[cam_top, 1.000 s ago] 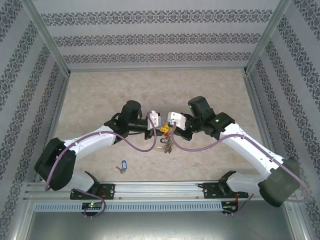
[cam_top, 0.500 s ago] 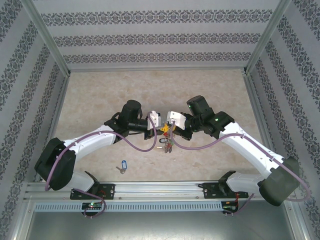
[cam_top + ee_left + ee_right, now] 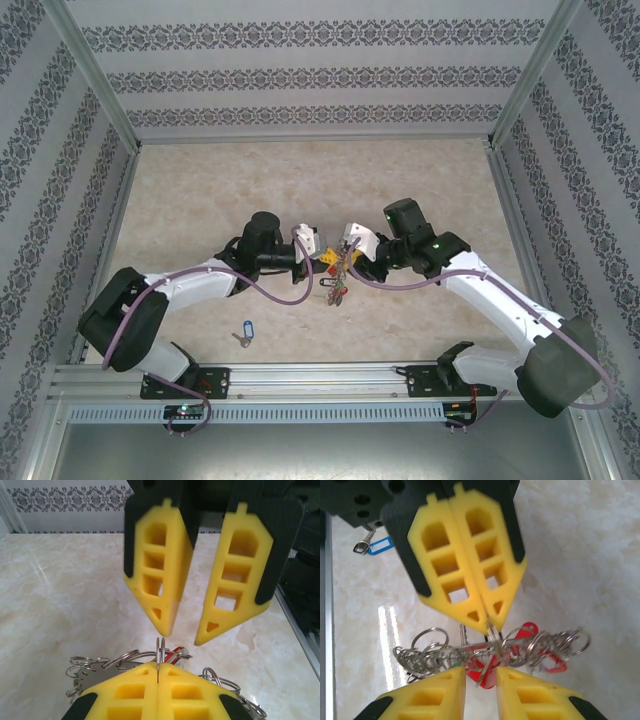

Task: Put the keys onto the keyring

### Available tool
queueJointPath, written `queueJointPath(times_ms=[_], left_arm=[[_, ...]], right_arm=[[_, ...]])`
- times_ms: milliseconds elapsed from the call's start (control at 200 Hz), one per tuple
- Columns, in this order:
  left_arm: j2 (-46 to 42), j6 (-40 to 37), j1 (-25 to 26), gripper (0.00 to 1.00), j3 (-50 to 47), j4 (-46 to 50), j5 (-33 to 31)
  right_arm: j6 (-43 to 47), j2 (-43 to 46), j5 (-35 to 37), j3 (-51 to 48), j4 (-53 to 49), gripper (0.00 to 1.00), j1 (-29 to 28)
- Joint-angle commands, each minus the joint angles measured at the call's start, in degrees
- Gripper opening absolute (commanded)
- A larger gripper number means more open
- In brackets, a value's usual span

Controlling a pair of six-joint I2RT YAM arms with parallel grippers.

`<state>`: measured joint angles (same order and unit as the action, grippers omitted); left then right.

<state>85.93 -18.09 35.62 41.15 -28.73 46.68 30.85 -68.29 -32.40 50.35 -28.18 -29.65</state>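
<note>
Rightward by a little, the right gripper (image 3: 184, 634) has backed off the bunch, and its jaws now stand narrowly apart with a red tag (image 3: 484, 674) in the gap. The left gripper (image 3: 158, 669) is pinched tight on the keyring (image 3: 337, 272), mid-frame in the top view. A blue-tagged key (image 3: 243, 332) lies on the marble table (image 3: 200, 190), lower left.

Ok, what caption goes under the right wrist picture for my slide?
The left gripper pinches the large grey metal keyring hung with red tags; the right gripper is open, facing it.
</note>
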Motion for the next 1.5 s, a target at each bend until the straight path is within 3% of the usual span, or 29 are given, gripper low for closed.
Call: queueJointPath(times_ms=[0, 450, 734, 894, 1164, 1429, 1494], left_arm=[[0.91, 5.14, 0.07, 0.0, -0.27, -11.39, 1.79], [4.0, 12.11, 0.03, 0.0, -1.44, -21.46, 3.51], [3.34, 10.48, 0.06, 0.0, -1.76, -19.27, 3.0], [2.82, 9.35, 0.03, 0.0, -1.2, -17.48, 3.18], [1.92, 8.46, 0.01, 0.0, -0.68, -15.44, 3.88], [1.41, 7.98, 0.0, 0.0, -0.3, -14.61, 3.95], [1.32, 7.94, 0.02, 0.0, -0.35, -14.31, 4.1]], right_arm=[[-2.21, 1.23, -4.56, -2.01, 4.7, 0.23, 0.71], [-3.37, 0.44, -5.39, -5.59, 10.84, 0.16, 3.92], [-3.36, 6.01, -1.83, -5.78, 10.69, 0.2, 4.14], [-2.5, 6.66, -3.56, -4.82, 11.02, 0.27, 4.08], [-0.5, 4.01, -4.39, -3.44, 11.94, 0.29, 4.16], [1.19, 1.17, -5.49, -1.97, 10.3, 0.17, 4.16], [1.6, 1.07, -6.74, -1.97, 10.09, 0.1, 4.15]])
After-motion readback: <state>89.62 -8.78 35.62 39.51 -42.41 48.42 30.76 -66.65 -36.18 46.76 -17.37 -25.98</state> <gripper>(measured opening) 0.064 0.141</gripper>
